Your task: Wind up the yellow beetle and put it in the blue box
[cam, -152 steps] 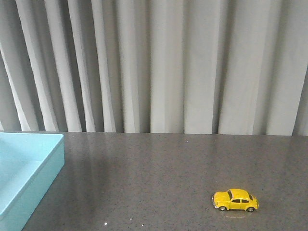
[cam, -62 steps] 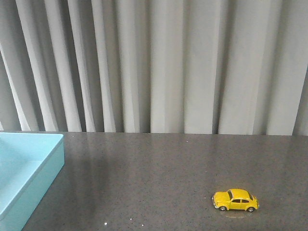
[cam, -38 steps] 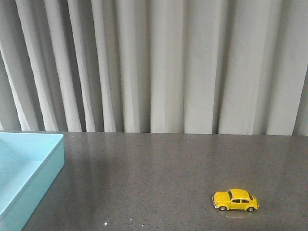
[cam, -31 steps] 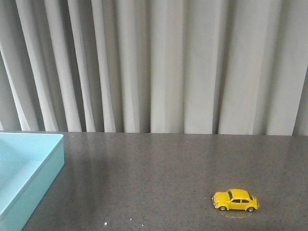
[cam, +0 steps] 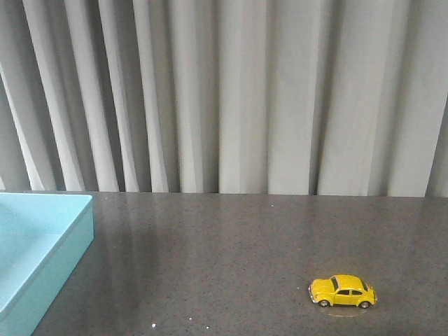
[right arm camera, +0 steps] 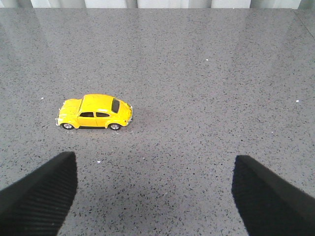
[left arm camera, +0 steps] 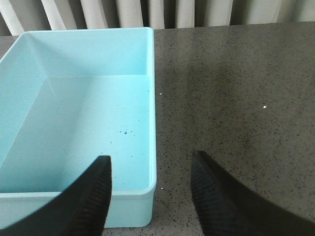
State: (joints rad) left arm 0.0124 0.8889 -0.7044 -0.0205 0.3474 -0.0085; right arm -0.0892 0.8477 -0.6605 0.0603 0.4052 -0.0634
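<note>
The yellow beetle point(cam: 343, 291) stands on its wheels on the dark speckled table, front right, side-on. It also shows in the right wrist view point(right arm camera: 95, 112), beyond and to one side of my right gripper point(right arm camera: 154, 169), which is open wide and empty above the bare table. The blue box point(cam: 31, 245) sits at the left edge of the front view, cut off by the frame. In the left wrist view the blue box point(left arm camera: 152, 98) is empty, and my left gripper point(left arm camera: 150, 167) is open over its near corner. Neither arm shows in the front view.
A grey pleated curtain point(cam: 231, 98) hangs behind the table's far edge. The dark speckled tabletop point(cam: 224, 252) stretches between the box and the car. A few tiny white specks point(cam: 153, 325) lie on it near the front.
</note>
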